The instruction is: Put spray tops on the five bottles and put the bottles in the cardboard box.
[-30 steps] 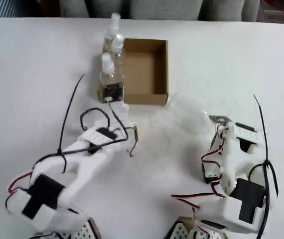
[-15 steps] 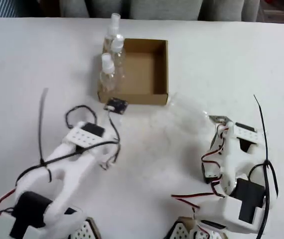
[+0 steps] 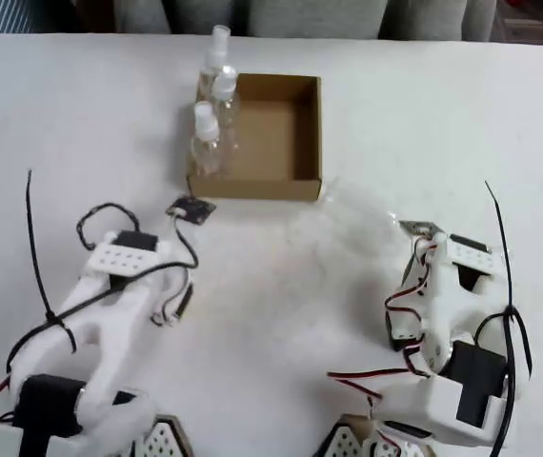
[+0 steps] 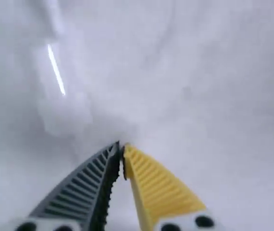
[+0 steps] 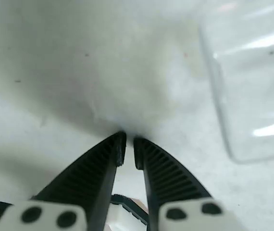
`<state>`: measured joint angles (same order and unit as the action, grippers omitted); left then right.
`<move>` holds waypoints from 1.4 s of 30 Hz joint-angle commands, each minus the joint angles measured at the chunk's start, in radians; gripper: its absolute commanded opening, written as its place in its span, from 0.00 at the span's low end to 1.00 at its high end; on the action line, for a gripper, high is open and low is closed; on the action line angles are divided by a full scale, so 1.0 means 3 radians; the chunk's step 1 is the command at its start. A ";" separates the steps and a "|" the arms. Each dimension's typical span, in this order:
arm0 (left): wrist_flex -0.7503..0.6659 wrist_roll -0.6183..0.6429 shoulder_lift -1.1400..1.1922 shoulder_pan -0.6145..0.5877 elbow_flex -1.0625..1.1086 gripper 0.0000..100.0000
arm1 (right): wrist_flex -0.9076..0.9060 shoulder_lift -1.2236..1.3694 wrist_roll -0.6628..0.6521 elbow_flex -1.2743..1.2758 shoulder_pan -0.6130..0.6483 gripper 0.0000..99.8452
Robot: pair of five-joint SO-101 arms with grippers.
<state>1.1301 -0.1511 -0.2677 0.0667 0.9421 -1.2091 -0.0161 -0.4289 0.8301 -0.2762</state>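
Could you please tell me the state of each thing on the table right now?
cardboard box: open-topped, upright.
near bottle: upright, spray top on.
middle bottle: upright, spray top on.
far bottle: upright, spray top on.
left claw: shut, empty.
right claw: shut, empty.

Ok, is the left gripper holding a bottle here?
No, the left gripper is shut tip to tip with nothing held in it.
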 commanded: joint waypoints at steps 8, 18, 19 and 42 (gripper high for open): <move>0.0706 -0.0307 -0.0136 -0.0202 -0.0486 0.02 | 0.0105 0.0008 -0.0036 0.0031 0.0079 0.02; 0.0905 -0.0307 -0.0136 -0.0192 -0.0813 0.02 | 0.0105 0.0008 -0.0036 0.0031 0.0079 0.02; 0.0900 -0.0322 -0.0136 -0.0192 -0.0793 0.02 | 0.0105 0.0008 -0.0036 0.0031 0.0079 0.02; 0.0107 -0.0752 -0.0688 -0.0386 0.0297 0.02 | 0.0110 -0.0023 -0.0010 0.0005 -0.0038 0.02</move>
<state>1.1776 -0.3583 -0.3399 -0.0437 0.9774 -1.2091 -0.0161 -0.4289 0.8301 -0.2762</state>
